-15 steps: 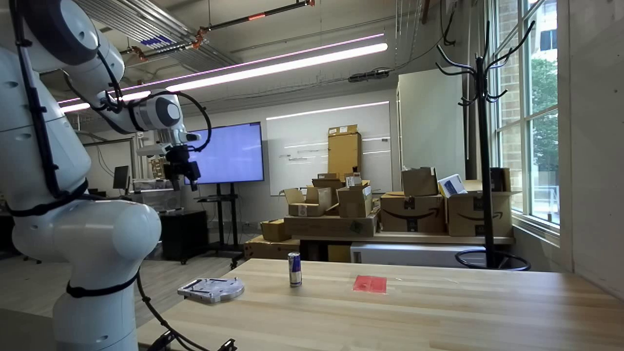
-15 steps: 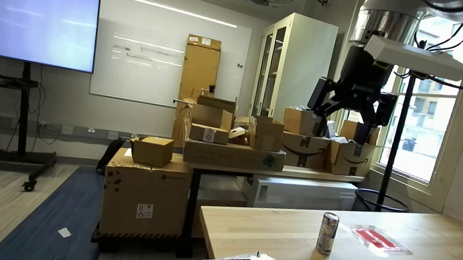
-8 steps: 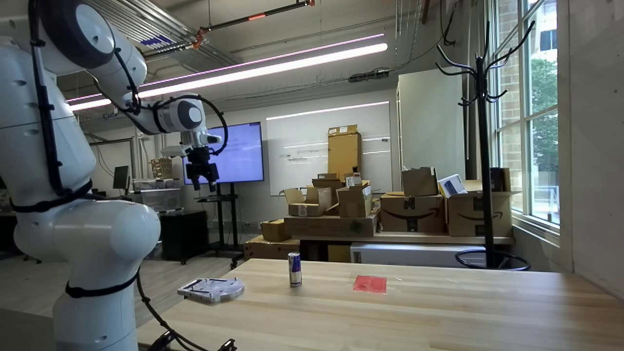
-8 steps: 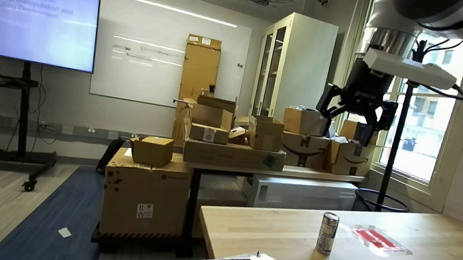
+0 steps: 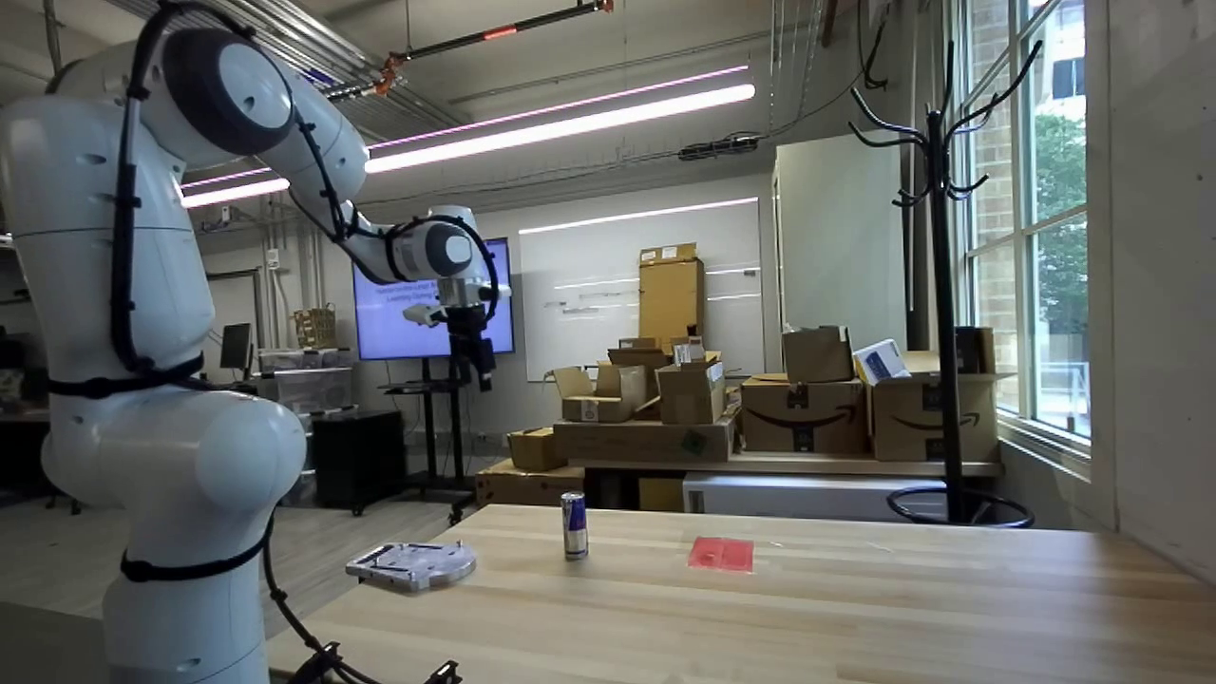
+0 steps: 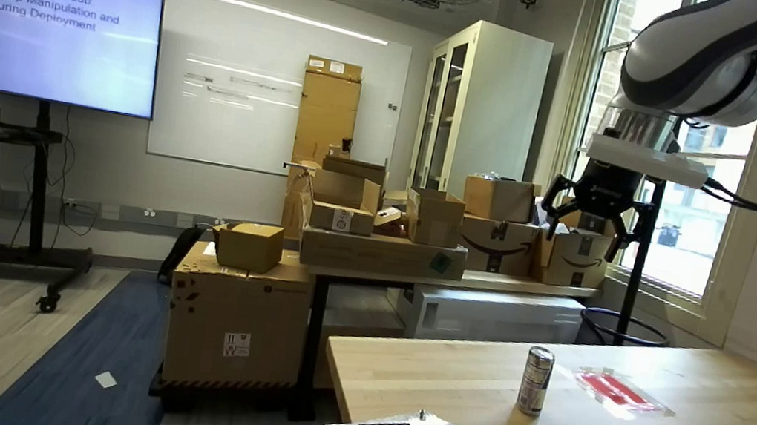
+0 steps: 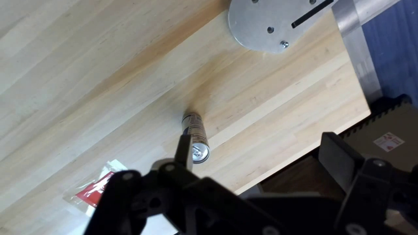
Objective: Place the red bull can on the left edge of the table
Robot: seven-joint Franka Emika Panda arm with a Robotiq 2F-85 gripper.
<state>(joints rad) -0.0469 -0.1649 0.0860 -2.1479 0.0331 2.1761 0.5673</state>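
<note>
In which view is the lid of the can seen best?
The wrist view, because it looks down on the lid, though a finger overlaps its edge. Both exterior views show it uncovered but much flatter.

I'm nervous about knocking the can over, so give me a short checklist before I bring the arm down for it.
1. Gripper open: ok, its jaws stand apart and hold nothing.
2. Red Bull can upright on the table: ok.
3. Can apart from its neighbours: ok, it touches neither the metal plate nor the flat red piece.
4. Jaws lined up with the can: probably not ok, in the wrist view the gripper hides part of it.
5. Gripper down at can height: not ok, it hangs above.
6. Which table edge counts as left: cannot tell.
</note>
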